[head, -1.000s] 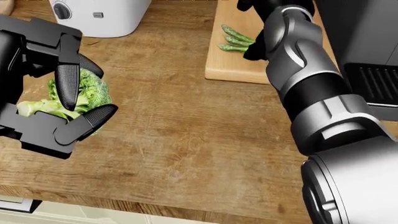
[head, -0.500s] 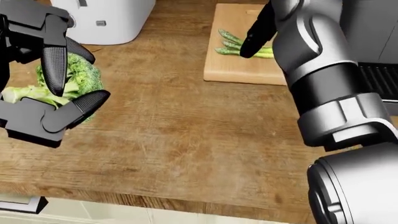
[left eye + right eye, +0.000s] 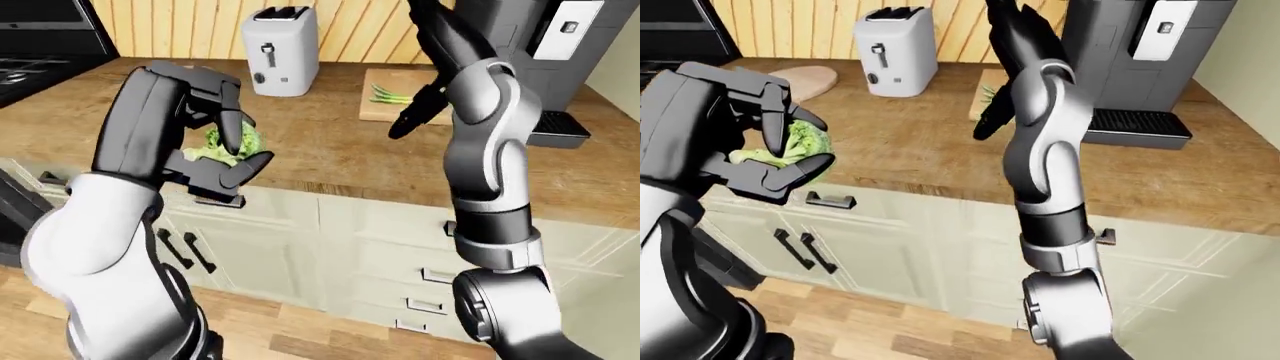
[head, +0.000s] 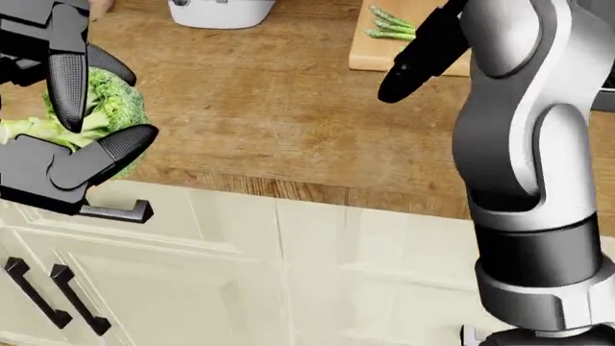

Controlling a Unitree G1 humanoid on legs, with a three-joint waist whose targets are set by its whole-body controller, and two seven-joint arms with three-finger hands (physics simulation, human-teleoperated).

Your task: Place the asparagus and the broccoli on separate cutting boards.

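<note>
Warm grained wood counter with a low sheen, paler smooth wood cutting board, glossy white plastic toaster, matt cream cabinet doors, knobbly matt broccoli

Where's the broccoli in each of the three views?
Left-eye view: broccoli left of centre, gripped in the left hand.
Head view: far left, upper part, between the black fingers.
Right-eye view: upper left, above the cabinet edge.
Shared landmark: the white toaster at the top; only its base shows in the head view.
</note>
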